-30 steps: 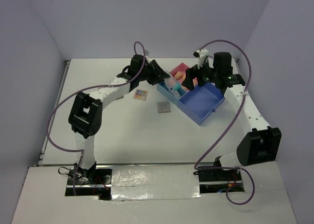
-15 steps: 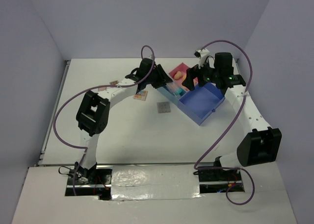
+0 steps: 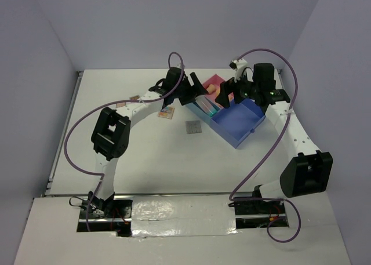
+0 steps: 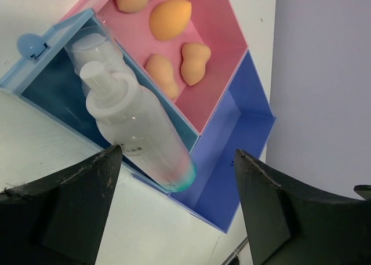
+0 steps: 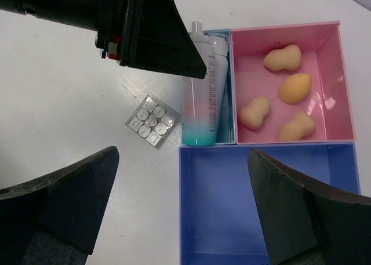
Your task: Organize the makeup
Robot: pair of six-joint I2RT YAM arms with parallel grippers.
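Both tools are wide open and grasp nothing: the left tool is above the tube, the right tool above the tray. One tube and one white bottle lie side by side in the narrow light-blue compartment, four sponges in the pink one, one grey palette on the counter. The tube's long axis follows its compartment, teal bottom toward the dark-blue one.

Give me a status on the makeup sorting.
Done: four sponges lie in the pink compartment; the white bottle and teal-bottomed tube lie in the light-blue compartment. In hand: nothing, left gripper and right gripper are open. Remaining: the grey palette and multicoloured palette sit on the table.
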